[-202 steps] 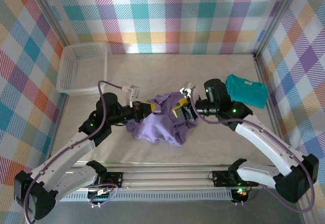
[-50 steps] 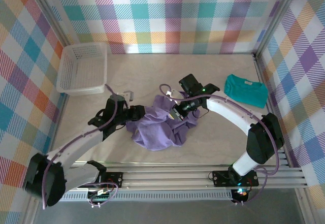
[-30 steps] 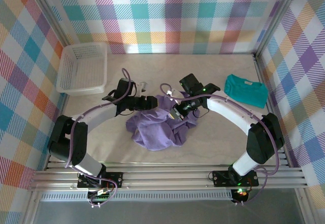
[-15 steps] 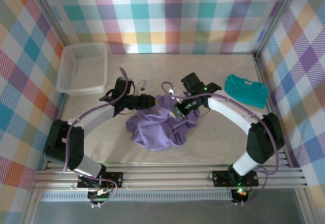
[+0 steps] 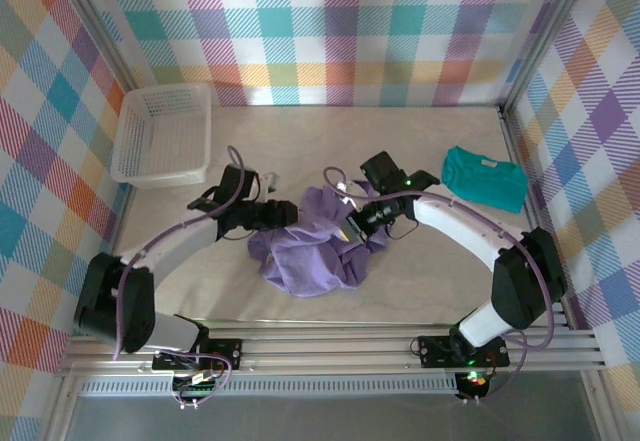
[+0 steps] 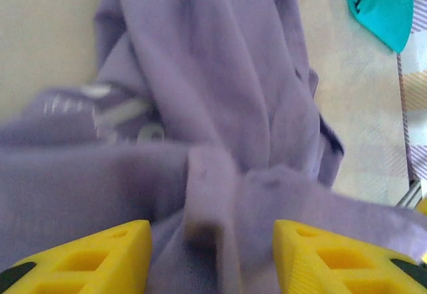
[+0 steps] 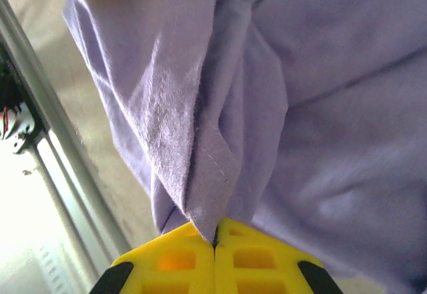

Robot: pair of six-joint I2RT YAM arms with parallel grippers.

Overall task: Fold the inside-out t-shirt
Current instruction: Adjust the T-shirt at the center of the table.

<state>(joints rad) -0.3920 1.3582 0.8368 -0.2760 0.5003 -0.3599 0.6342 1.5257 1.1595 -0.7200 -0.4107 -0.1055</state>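
From above, the lavender t-shirt [image 5: 310,256], plain soft cotton, lies bunched in a crumpled heap at the middle of the pale worktop [image 5: 300,141], between the two arms. The left gripper [image 5: 292,216] reaches in from the left and sits at the heap's upper left edge. The right gripper [image 5: 350,229] comes in from the right onto the heap's upper right part. A white plastic lattice basket [image 5: 125,166] stands in the far left corner, well apart from the heap. A smaller teal-green t-shirt [image 5: 485,179] lies flat near the right wall.

In the left wrist view, the left gripper [image 6: 210,254] points down at the lavender t-shirt [image 6: 220,94]. Its yellow fingers [image 6: 87,254] stand apart, the jaws released, with a raised fold of cloth in the gap between them. The picture does not show either finger pressing that fold. Faint pale print shows on the fabric at the left. The teal-green t-shirt [image 6: 377,4] lies at the top right corner, on the worktop [image 6: 40,41].

In the right wrist view, the right gripper [image 7: 215,254] has its jaws clenched, the yellow fingers meeting on a stitched edge of the lavender t-shirt [image 7: 320,107]. From that pinch the cloth hangs in long folds. To the left are the worktop [image 7: 40,14] and a metal rail [image 7: 67,181].
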